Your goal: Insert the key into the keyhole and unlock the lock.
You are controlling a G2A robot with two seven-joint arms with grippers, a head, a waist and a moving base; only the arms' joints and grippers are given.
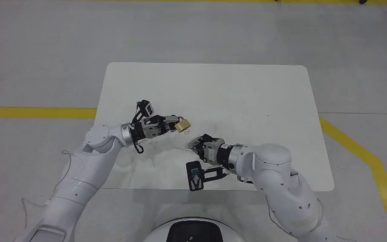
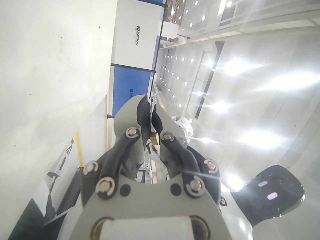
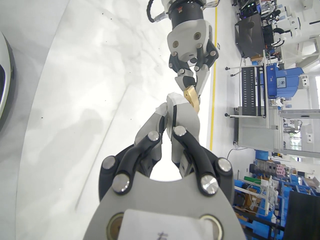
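Observation:
A small brass lock (image 1: 183,126) hangs over the middle of the white table (image 1: 254,91), with my left gripper (image 1: 176,124) shut on it. The left wrist view shows a brass corner of the lock (image 2: 154,138) between the pinched fingers of the left gripper (image 2: 148,103). My right gripper (image 1: 193,143) sits just in front of the lock, its tips close to it. In the right wrist view the right gripper (image 3: 172,101) is shut on nothing, right beside the lock (image 3: 192,96) held by the left gripper (image 3: 192,86).
Both arms meet over the near-middle of the table. A yellow floor line (image 1: 42,112) runs beside the table on the left. Racks and benches (image 3: 252,96) stand in the room beyond.

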